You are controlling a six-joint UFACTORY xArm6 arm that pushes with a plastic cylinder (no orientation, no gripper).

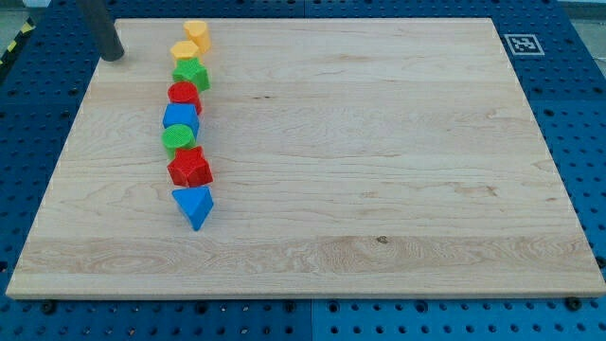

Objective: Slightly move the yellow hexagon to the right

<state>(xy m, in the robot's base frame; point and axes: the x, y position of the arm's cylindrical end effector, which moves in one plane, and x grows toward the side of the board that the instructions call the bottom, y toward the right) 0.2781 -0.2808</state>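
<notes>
Several blocks stand in a tight column on the left part of the wooden board (379, 170). At its top is a yellow block (197, 35) that looks like a heart. A second yellow block (186, 51), the hexagon, touches it just below-left. Down the column come a green star (190, 74), a red block (184, 94), a blue block (180, 117), a green round block (177, 138), a red star (189, 167) and a blue triangle (194, 205). My tip (114, 55) rests at the board's top-left corner, well to the left of the yellow blocks and apart from them.
A black-and-white marker tag (522, 44) sits at the board's top-right corner. A blue perforated table (578, 114) surrounds the board.
</notes>
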